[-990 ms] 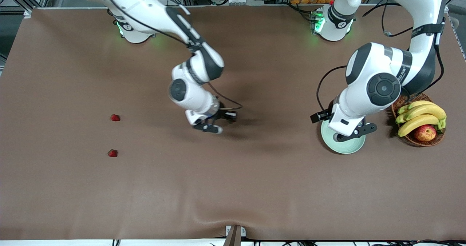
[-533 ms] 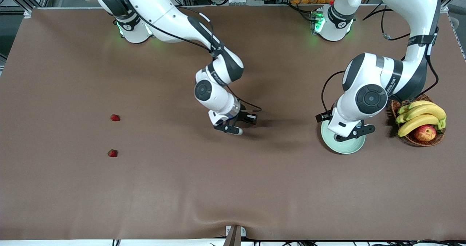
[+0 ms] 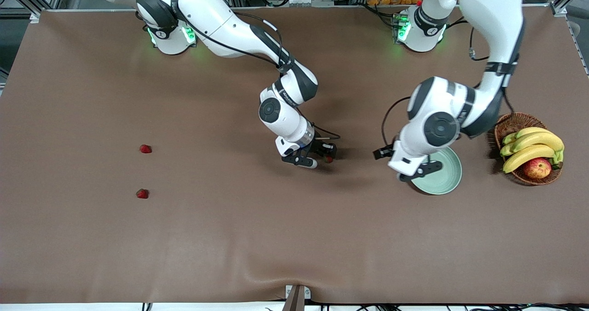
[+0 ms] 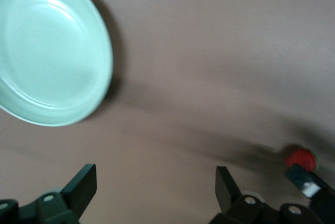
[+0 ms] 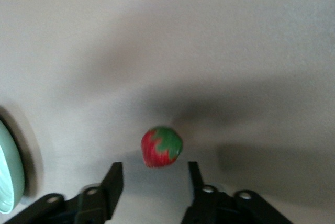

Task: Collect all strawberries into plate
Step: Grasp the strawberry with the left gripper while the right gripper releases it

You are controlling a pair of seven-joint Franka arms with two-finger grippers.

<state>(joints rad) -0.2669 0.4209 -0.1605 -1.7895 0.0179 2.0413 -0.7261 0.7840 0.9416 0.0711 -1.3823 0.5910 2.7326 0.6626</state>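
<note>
Hovering over strawberry (image 5: 161, 147), right pincer (image 5: 152, 182)

Three strawberries (image 3: 146, 149) (image 3: 142, 193) (image 5: 161, 147), one plate (image 3: 448, 177), one basket (image 3: 508, 124).

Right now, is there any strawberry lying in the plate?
No, the plate shows only its bare mint surface in the left wrist view, with no strawberry in it.

My brown table (image 3: 257, 237) is carrying two strawberries (image 3: 145, 149) (image 3: 142, 193) toward my right arm's end, a third under my right gripper, a plate (image 3: 442, 178), and a fruit basket (image 3: 515, 123).
</note>
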